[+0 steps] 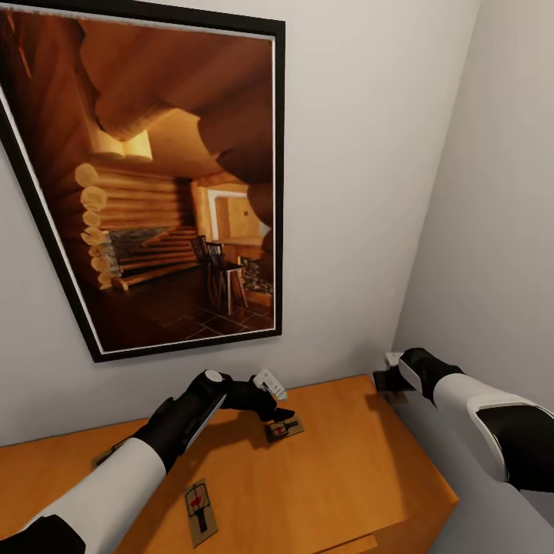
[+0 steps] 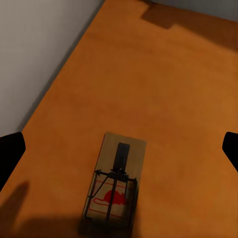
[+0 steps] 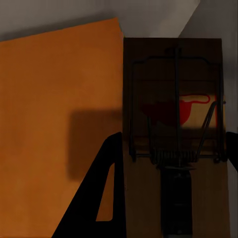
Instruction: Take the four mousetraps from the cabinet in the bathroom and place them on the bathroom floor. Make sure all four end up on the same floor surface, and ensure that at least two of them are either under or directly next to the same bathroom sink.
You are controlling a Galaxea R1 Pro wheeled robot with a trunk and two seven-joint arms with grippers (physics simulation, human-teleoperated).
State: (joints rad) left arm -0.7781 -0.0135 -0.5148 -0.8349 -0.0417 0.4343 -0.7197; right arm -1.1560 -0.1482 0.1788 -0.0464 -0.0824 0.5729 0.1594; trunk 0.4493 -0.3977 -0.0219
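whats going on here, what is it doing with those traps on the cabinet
A two-armed robot is collecting mousetraps from the top of an orange-brown cabinet. Its right gripper is shut on one mousetrap, held at the cabinet's far right corner. Its left gripper is open, poised right above a second mousetrap lying flat on the top. A third mousetrap lies nearer the front edge. None is on the floor yet.
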